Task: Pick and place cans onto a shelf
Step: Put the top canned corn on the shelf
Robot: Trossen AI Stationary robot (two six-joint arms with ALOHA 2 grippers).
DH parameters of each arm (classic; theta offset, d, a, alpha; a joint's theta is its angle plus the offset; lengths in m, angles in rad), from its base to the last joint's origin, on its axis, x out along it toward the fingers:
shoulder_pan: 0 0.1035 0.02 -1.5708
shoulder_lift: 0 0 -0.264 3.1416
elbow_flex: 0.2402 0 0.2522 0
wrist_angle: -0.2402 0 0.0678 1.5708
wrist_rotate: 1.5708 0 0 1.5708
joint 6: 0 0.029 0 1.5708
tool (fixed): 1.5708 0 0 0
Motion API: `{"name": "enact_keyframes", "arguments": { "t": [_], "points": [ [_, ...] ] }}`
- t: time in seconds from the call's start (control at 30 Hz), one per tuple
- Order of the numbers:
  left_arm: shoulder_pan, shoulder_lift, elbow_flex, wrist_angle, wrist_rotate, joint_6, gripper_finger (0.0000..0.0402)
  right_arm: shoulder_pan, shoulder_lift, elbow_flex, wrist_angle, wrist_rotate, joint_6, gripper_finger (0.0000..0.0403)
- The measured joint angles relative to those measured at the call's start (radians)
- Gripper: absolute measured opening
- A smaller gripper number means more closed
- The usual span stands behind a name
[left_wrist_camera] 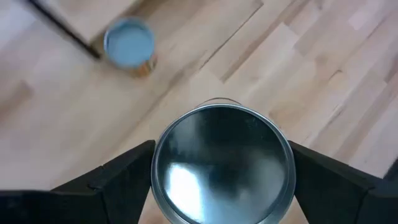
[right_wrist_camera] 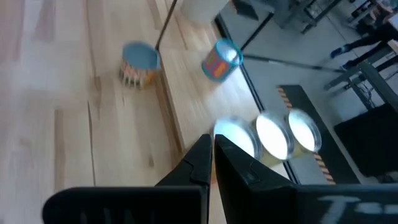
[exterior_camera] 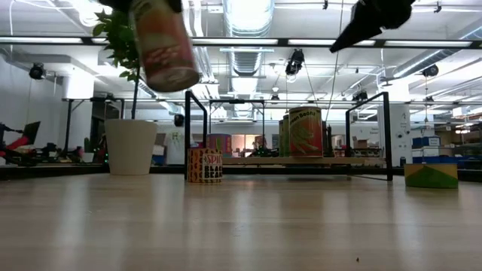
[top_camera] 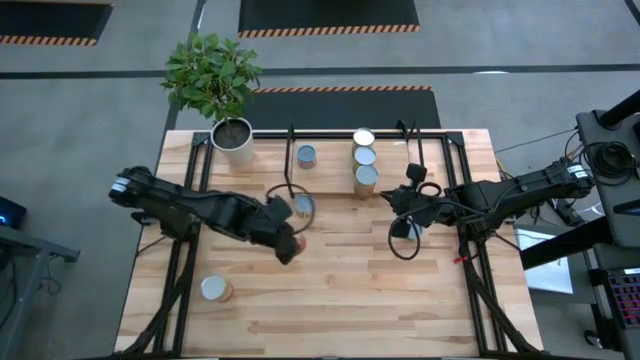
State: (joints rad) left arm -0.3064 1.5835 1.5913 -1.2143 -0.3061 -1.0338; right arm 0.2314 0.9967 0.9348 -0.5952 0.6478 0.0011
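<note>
Pinching a can [left_wrist_camera: 222,163] aloft, the left hand [left_wrist_camera: 222,171] leaves its label in view; the right hand [right_wrist_camera: 213,163] hovers pressed together.

I see a leafy green plant [top_camera: 212,72] in a white pot [top_camera: 233,140] standing at the far left corner of the light wooden tabletop [top_camera: 340,290]. Beyond the tabletop, grey floor carries black mats edged with orange-striped tape [top_camera: 340,89].
</note>
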Motion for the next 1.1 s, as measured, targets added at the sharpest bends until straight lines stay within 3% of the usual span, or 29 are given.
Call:
{"name": "enact_keyframes", "arguments": {
  "t": [0.2, 0.5, 0.83, 1.1],
  "points": [
    [0.061, 0.173, 0.273, -0.163, -0.071, 0.161, 0.0318, 0.001, -0.045, -0.003, -0.117, 0.0, 0.09, 0.0009],
    [0.195, 0.326, 0.515, -0.175, -0.08, 0.427, 0.0318, 0.033, -0.197, -0.08, -0.109, -0.001, 0.093, 0.0009],
    [0.333, 0.481, 0.683, -0.174, -0.043, 0.629, 0.0318, 0.033, -0.344, -0.14, -0.073, -0.001, 0.086, 0.0009],
    [0.43, 0.561, 0.705, -0.143, -0.043, 0.719, 0.0318, 0.033, -0.354, -0.146, -0.072, -0.001, 0.08, 0.0009]
  ]
}}
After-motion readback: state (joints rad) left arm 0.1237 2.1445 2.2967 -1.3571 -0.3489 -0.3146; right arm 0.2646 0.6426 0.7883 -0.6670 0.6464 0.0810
